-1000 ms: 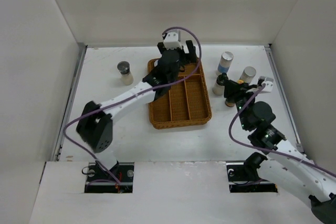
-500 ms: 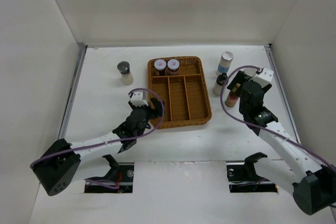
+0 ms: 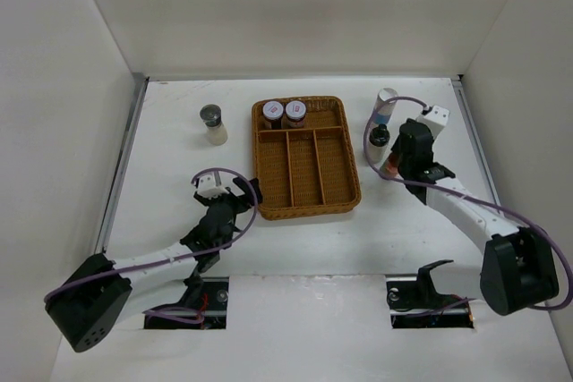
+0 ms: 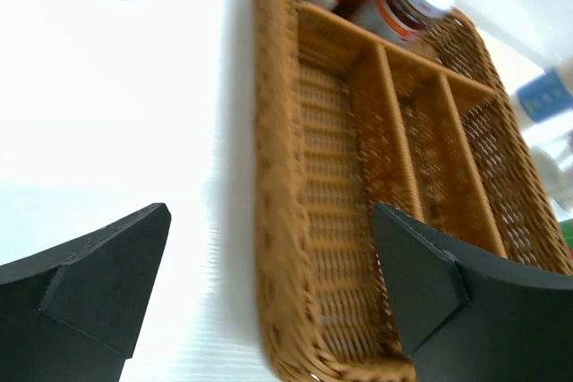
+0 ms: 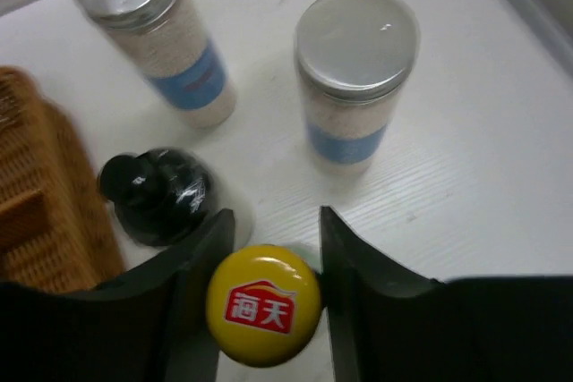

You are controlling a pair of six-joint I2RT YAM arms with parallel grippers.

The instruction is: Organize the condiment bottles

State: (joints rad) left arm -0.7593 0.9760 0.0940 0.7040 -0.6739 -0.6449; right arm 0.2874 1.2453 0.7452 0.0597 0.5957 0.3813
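Condiment bottles (image 5: 354, 78) around the wicker tray (image 3: 309, 213): two pink-white-lidded jars (image 3: 274, 111) upright in its far compartment, grey-lidded jar (image 3: 212, 123) alone out left, two blue-labelled shakers (image 5: 152, 33) and black-capped white bottle (image 5: 157, 194) clustered right. Upright between the fingers of the right gripper (image 5: 273, 221), yellow-capped sauce bottle (image 5: 263, 303), red logo on top, long axis vertical, flanked cap-close; clamped. Wide apart and empty, the left gripper (image 4: 270, 212), by the tray's near-left corner, well away from that cluster.

brown wicker tray (image 3: 333, 187) w/ dividers, centre of white table (image 3: 170, 167)
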